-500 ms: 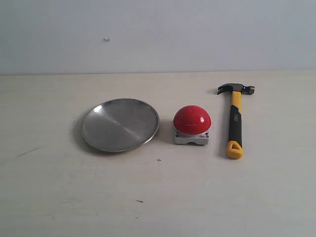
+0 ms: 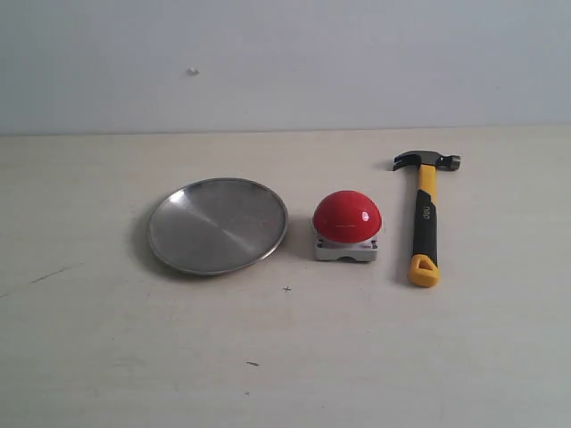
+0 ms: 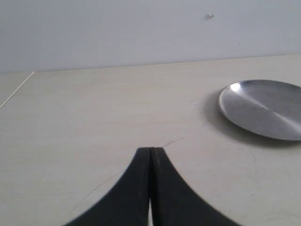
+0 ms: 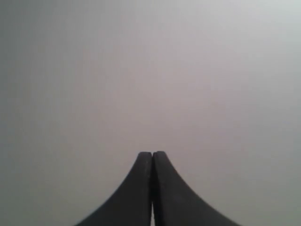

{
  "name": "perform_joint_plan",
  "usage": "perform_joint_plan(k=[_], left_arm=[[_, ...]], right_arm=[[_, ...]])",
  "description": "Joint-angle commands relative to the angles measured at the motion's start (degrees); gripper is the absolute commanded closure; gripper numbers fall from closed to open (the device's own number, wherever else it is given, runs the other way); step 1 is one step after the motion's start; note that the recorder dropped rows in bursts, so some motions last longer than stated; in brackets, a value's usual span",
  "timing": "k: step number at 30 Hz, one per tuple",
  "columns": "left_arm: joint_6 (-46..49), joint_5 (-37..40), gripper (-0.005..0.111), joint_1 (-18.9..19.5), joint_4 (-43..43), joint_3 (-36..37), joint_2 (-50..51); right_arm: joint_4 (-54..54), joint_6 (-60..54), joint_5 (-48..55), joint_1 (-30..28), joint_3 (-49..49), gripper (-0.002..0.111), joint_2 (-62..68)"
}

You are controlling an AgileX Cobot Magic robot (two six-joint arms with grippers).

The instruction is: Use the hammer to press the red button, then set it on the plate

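With the left gripper (image 3: 151,153) and right gripper (image 4: 152,155) both pressed together and empty, the right should spread and grasp the hammer (image 2: 425,223), lying beside the red button (image 2: 346,217) opposite the plate (image 2: 217,225), mid-handle.

Pale table (image 2: 285,357) carries plate (image 2: 217,225), red button (image 2: 346,216), hammer (image 2: 425,218), set apart in row.

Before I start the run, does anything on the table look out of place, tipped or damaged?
Nothing stands out. The plate, red button and hammer sit apart in a row, the button upright on its base, the hammer lying flat. The table shows only a few faint scuffs.
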Motion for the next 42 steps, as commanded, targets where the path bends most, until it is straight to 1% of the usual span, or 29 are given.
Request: perform_joint_plan(k=[1,2,5,8,11,13,17,19,21,26,27,30,32,36,42], left_arm=[[-0.16,-0.15,0.107,0.14,-0.21,-0.03,-0.34],[-0.16,-0.15,0.107,0.14,-0.21,-0.03,-0.34],[-0.16,-0.15,0.107,0.14,-0.21,-0.03,-0.34],[-0.16,-0.15,0.107,0.14,-0.21,-0.03,-0.34],[-0.16,-0.15,0.107,0.14,-0.21,-0.03,-0.34],[-0.16,-0.15,0.107,0.14,-0.21,-0.03,-0.34],[-0.16,-0.15,0.107,0.14,-0.21,-0.03,-0.34],[-0.16,-0.15,0.107,0.14,-0.21,-0.03,-0.34],[-0.16,-0.15,0.107,0.14,-0.21,-0.03,-0.34],[-0.16,-0.15,0.107,0.14,-0.21,-0.03,-0.34],[-0.16,-0.15,0.107,0.14,-0.21,-0.03,-0.34],[-0.16,-0.15,0.107,0.14,-0.21,-0.03,-0.34],[-0.16,-0.15,0.107,0.14,-0.21,-0.03,-0.34],[-0.16,-0.15,0.107,0.14,-0.21,-0.03,-0.34],[-0.16,-0.15,0.107,0.14,-0.21,-0.03,-0.34]], right_arm=[[-1.35,-2.86,20.90,-0.29,-17.58,0.108,23.37],[-1.87,-3.48,28.46,-0.29,-22.41,0.108,30.97],[-2.03,-5.00,46.23,-0.29,-35.37,0.108,47.00],[-1.40,-9.90,62.97,0.16,-47.75,0.108,63.69],[-1.72,-12.23,74.83,1.90,-57.62,0.108,77.70],[-2.96,-12.09,78.92,3.19,-63.07,0.108,83.95],[-8.53,-6.92,81.36,6.68,-73.54,0.108,96.87],[-10.21,-5.04,82.25,7.50,-78.34,0.108,102.48],[-10.22,-3.55,83.50,7.78,-82.96,0.105,107.02],[-9.12,-3.15,90.32,7.67,-93.88,0.086,117.06],[-9.12,-2.88,91.98,7.67,-96.17,0.080,119.34],[-8.63,-2.65,94.01,7.67,-100.65,0.066,123.77],[-7.72,-2.65,93.97,7.67,-102.69,0.061,125.82],[-7.89,-0.65,93.73,7.67,-106.15,0.060,128.81],[-8.14,0.84,91.52,7.67,-107.11,0.060,130.71]])
